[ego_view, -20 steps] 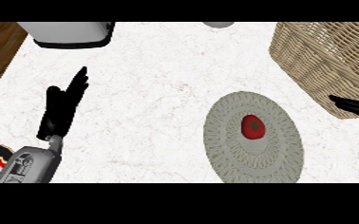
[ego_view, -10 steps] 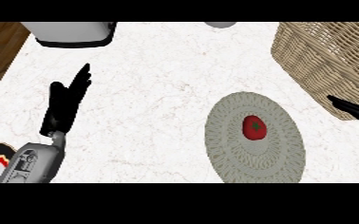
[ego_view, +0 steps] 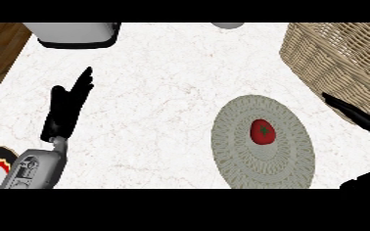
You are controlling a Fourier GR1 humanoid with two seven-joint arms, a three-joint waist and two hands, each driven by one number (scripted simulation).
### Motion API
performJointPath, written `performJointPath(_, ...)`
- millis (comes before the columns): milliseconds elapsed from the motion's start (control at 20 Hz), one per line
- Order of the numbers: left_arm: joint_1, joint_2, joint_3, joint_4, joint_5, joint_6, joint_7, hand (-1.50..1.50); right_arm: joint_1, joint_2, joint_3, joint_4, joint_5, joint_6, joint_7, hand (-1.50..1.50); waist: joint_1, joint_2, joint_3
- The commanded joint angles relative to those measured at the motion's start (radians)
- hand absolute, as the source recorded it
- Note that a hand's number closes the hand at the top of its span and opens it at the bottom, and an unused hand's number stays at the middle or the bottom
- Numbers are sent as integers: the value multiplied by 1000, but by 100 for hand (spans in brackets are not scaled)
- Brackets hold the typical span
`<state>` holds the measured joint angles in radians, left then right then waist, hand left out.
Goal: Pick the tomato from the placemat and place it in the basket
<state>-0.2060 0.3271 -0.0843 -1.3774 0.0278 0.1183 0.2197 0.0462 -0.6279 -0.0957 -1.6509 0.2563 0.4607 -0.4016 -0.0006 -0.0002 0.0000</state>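
**A:** Where is the tomato just now?

**B:** The tomato [ego_view: 263, 131] lies on the placemat [ego_view: 245, 169], a little above the placemat's middle, with nothing touching it.

**A:** And the robot's two hands?

**B:** The right robot hand [ego_view: 348, 110] barely shows, just off the placemat's right rim. What is visible is a straight dark finger, spread and holding nothing. The left robot hand [ego_view: 66, 111] rests well to the placemat's left over the bench [ego_view: 166, 88], with its fingers straight and nothing held.

**A:** So which step is the robot on?

**B:** The reach, most likely, and the right robot hand is the nearer one. It would do well to cross the placemat's right rim and come down on the tomato from above. The fingers and thumb should be spread to either side, then close low round the widest part. A sideways nudge could set the tomato rolling (round things seldom wait). The fingertips should stay just off the placemat's woven ridges, which might catch them.

**A:** And after the grasp?

**B:** The basket [ego_view: 329, 54] stands beyond the placemat's upper right and its wall looks tall, so the tomato needs a clear lift first.

**A:** How does the tomato look?

**B:** It is small, round and glossy red, with a dark green stem mark on top. It is probably smooth and slippery.
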Motion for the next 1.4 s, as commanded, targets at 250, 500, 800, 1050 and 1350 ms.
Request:
performJointPath(250,-44,-2,69,33,-10,-74,-7,0,-76,176,123,156,218,-103,-53,-150,3,1,0)
performJointPath(500,36,-50,67,-37,-61,-61,-1,0,-177,185,63,282,240,-82,-105,-150,4,0,0)
performJointPath(800,-35,-83,92,32,-92,-76,-4,0,-82,274,107,171,295,-120,-62,-150,-3,0,0)
performJointPath(1050,-14,-105,111,56,-115,-107,-53,0,-147,306,94,212,324,-102,-46,-150,-1,0,0)
performJointPath(1350,-57,-110,126,26,-127,-104,15,0,-187,361,134,306,399,-158,-48,-150,1,1,0)
